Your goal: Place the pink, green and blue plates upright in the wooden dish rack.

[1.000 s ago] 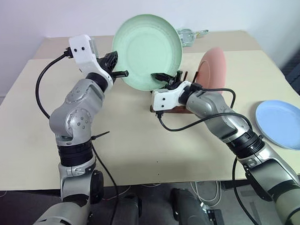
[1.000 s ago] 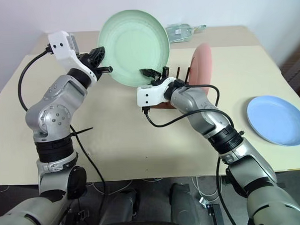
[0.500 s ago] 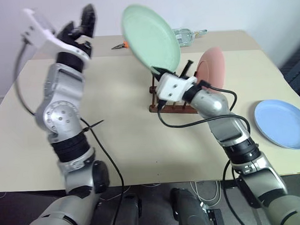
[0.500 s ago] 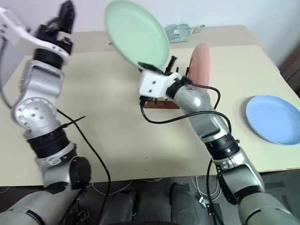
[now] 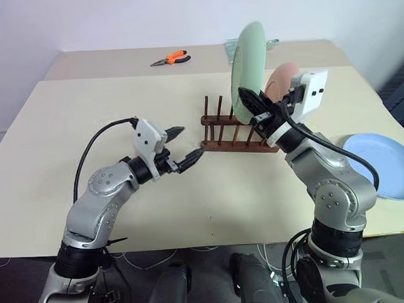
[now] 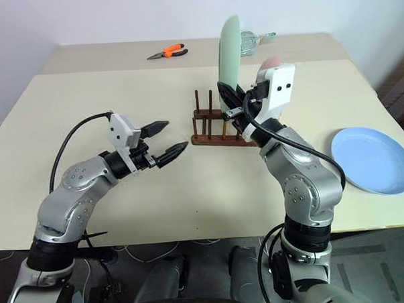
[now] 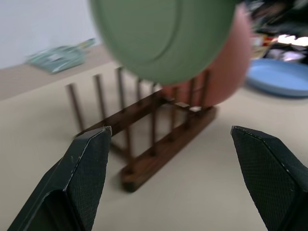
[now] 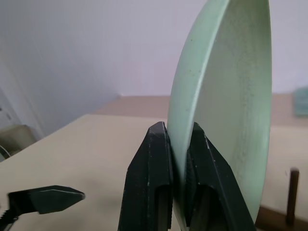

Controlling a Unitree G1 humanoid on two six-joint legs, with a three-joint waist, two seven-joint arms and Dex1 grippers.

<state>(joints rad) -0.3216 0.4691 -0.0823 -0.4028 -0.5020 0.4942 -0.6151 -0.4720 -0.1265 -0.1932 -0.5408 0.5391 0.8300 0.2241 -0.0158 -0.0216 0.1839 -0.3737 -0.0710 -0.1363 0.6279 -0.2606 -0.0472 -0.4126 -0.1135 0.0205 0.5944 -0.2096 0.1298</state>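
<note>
The green plate stands on edge over the wooden dish rack, with my right gripper shut on its lower rim; the fingers pinch it from both sides. Its lower edge hangs about level with the peg tops. The pink plate stands upright at the rack's right end, just behind the green one. Flat on the table at the right edge lies the blue plate. My left gripper is open and empty, low over the table left of the rack, pointing at it.
Orange-handled pliers lie at the back of the table, and a clear plastic item sits behind the green plate. The beige table has open room left of and in front of the rack.
My left gripper let go of the green plate, opened, and came down low in front of the rack. My right gripper rolled the plate from face-on to edge-on above the rack.
</note>
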